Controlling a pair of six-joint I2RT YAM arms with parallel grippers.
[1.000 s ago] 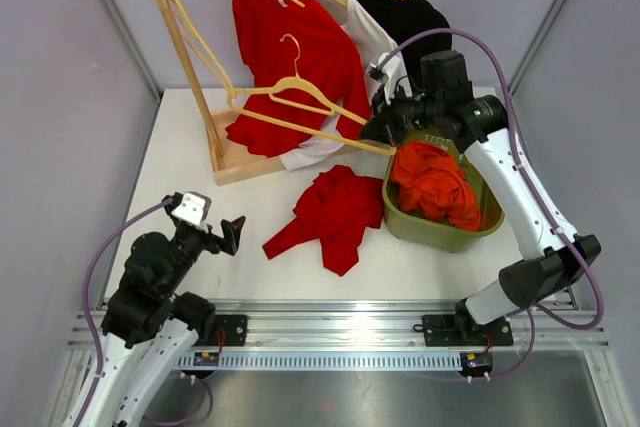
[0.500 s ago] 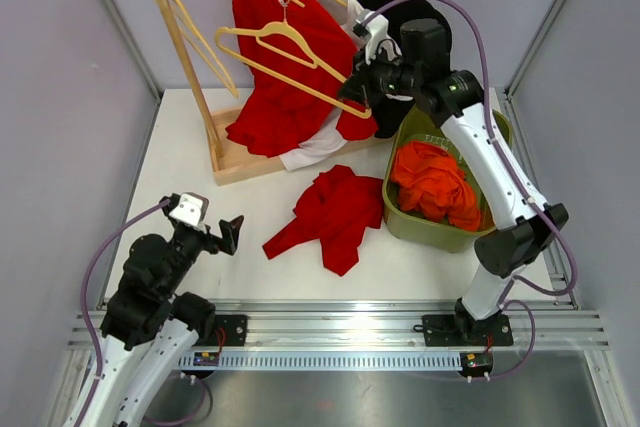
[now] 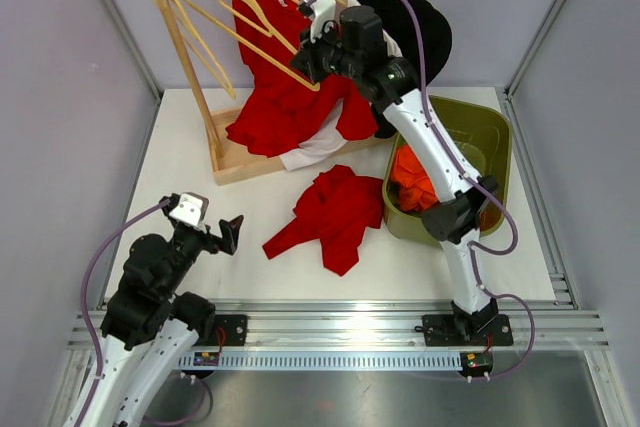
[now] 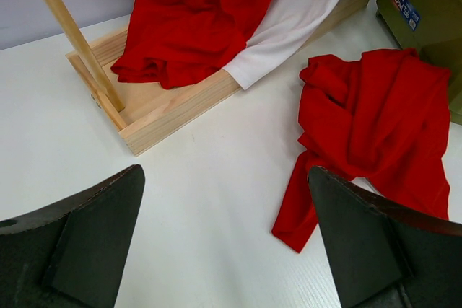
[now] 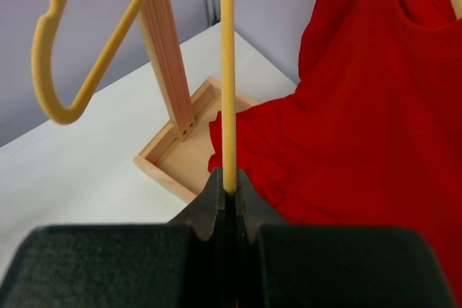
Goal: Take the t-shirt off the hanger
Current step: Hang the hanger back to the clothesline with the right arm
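**mk_tinker:** what's the layout here? start big

**ravi_b:** White table (image 3: pixel 190 197), wooden rack (image 3: pixel 183 57) at the back left with a few garments (image 3: pixel 290 77) hung on it, and a green bin (image 3: pixel 490 127) on the right with orange cloth (image 3: pixel 407 173) inside. The red t-shirt (image 3: pixel 335 212) is lying crumpled on the table, just left of the bin and in front of the rack's base. It's not on any hanger that I can see, so I'd call the main job done

**mk_tinker:** and the hanger?

**ravi_b:** Bare yellow hanger (image 5: pixel 227 70), nothing draped on it. The right gripper (image 5: pixel 228 187) has its jaws pinched together on the hanger's thin bottom bar, up high by the rack. The left gripper (image 4: pixel 225 178) is spread wide, holding nothing, low at the near left (it's actually the closer one to the shirt, which lies ahead and to its right)

**mk_tinker:** so what does the next move hinge on?

**ravi_b:** My guess is the hanger goes onto the rack. From the top view its long axis runs from the right gripper up and to the left, toward the top of the rack, so the hook end is on the far side of the grip. I can't tell whether the hook is over the rack, it's right at the frame edge. The grip looks to be near one end of the bar too, so I'd expect the hanger to swing a bit
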